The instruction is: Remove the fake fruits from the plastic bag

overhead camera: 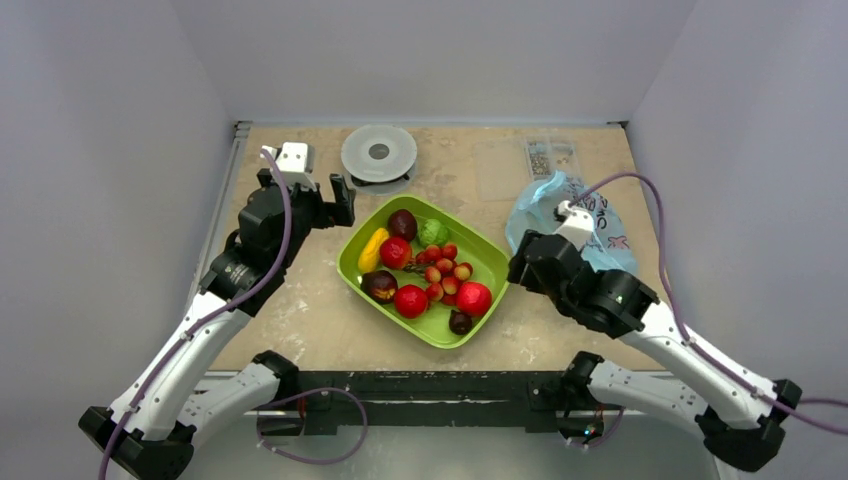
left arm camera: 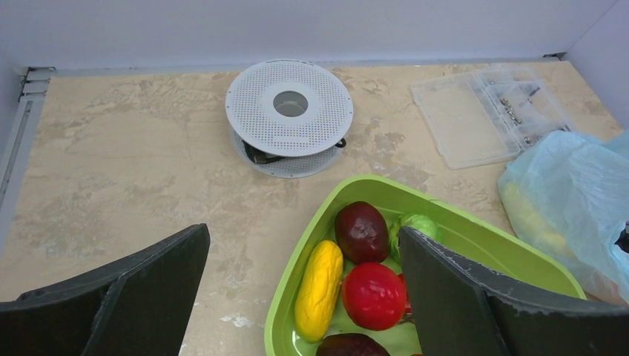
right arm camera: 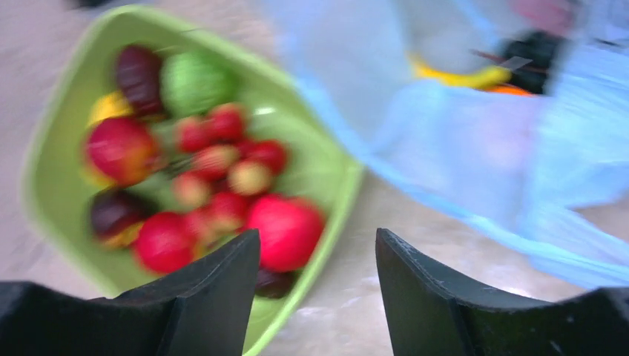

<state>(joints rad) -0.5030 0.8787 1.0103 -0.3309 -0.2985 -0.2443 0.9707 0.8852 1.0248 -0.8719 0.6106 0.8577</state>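
Plastic bag [overhead camera: 528,212]: set just right of the green tray [overhead camera: 352,262]; a yellow fruit [right arm camera: 452,76] is seen inside. Fake fruits [overhead camera: 411,300]: most judged unloaded into the tray. Right gripper [right arm camera: 317,241]: jaws apart, nothing held, beside the bag. Left gripper [left arm camera: 303,241]: spread wide, empty.

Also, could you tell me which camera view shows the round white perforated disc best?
The left wrist view: the perforated disc sits large and sharp mid-frame, holes and central opening clear. The top external view shows it only small and distant. The right wrist view misses it.
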